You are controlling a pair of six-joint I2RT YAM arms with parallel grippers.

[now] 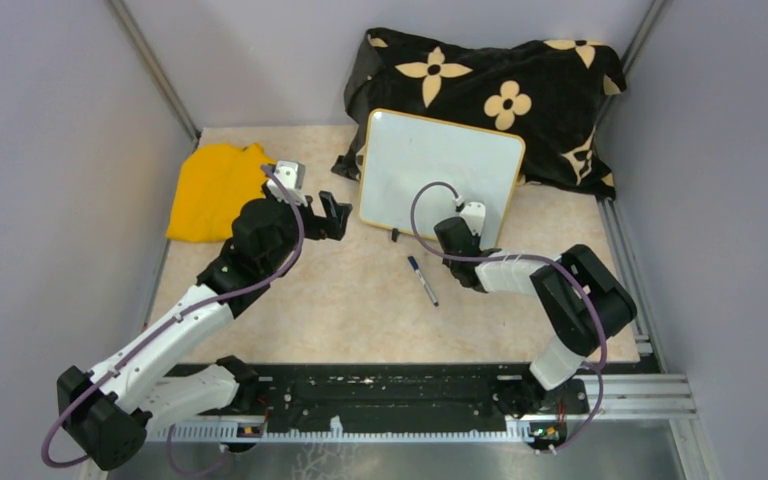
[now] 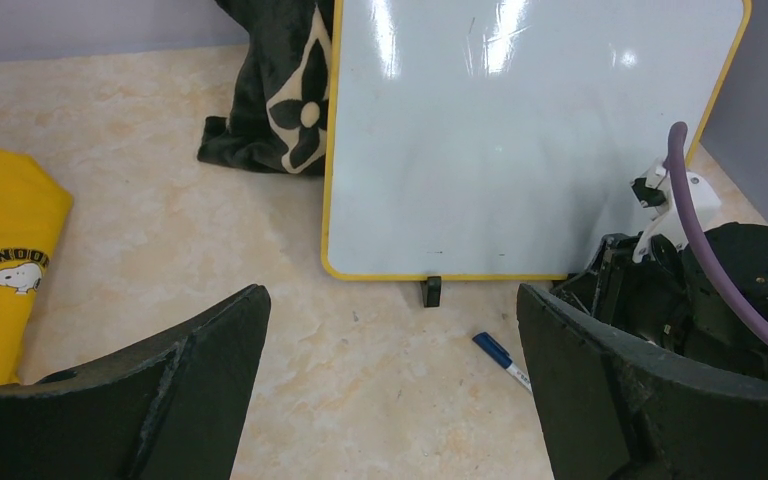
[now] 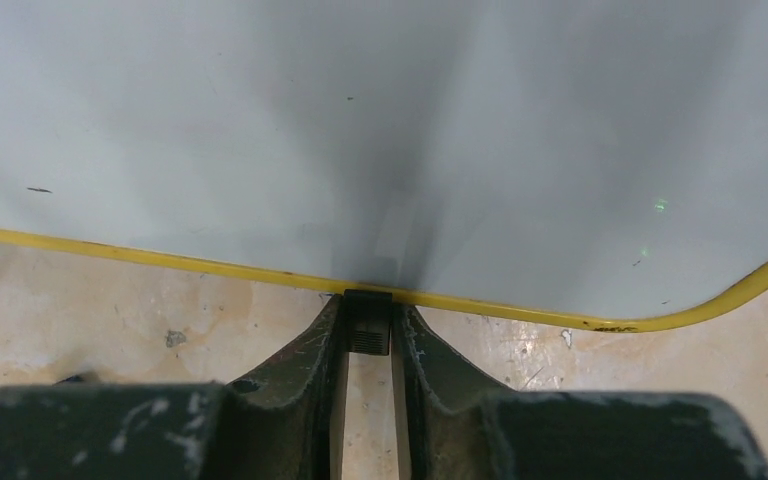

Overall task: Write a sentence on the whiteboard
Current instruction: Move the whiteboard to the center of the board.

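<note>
Whiteboard (image 1: pixel 440 165) at far middle of table (image 1: pixel 340 300), propped at a slant against black flowered cloth (image 1: pixel 500 80), near edge down on table; face blank, no sentence yet. Right pincer (image 3: pixel 368 312) low at near right part of board, fingers pinched narrow on either side of black foot (image 3: pixel 368 332) under yellow rim, seemingly gripping it. Left pincer (image 2: pixel 390 300) spread wide, holding nothing, hovering just near-left of board. Marker (image 1: pixel 422 280) flat on table just near of board, untouched, blue cap apparently on. Risks, as judged: grip on so small a foot likely to slip or twist loose under any pull; board, merely leaning on soft cloth, liable to slide forward or drop flat if dragged by one corner; possible swing of board onto marker, sending it rolling out of easy reach. Nothing bracing left edge, so pivot about gripped foot probable. Yellow garment (image 1: pixel 215 190) at far left, well apart, no concern.
</note>
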